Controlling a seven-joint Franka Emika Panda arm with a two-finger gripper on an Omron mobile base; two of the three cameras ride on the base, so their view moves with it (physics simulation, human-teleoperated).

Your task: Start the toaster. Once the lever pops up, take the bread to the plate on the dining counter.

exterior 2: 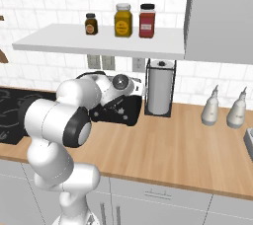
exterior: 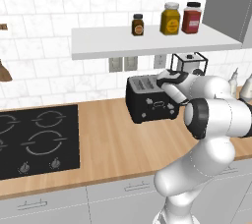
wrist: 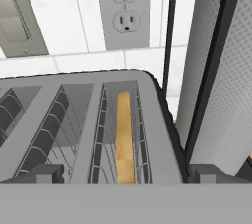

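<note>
Four slots on the toaster, three seen from above in the hand view: two L slots at 9 o'clock show bare wire guides, R slot holds the bread upright on edge, tan, sunk inside. Gripper hangs right over that slot, fingers spread as wide as they go, holding nothing. Paper towel roll at 3 o'clock, just beside the toaster. Wall outlet at 12.

one toaster with four slots, one bread slice in the slot just ahead of the hand, three jars above, two bottles far right.
</note>
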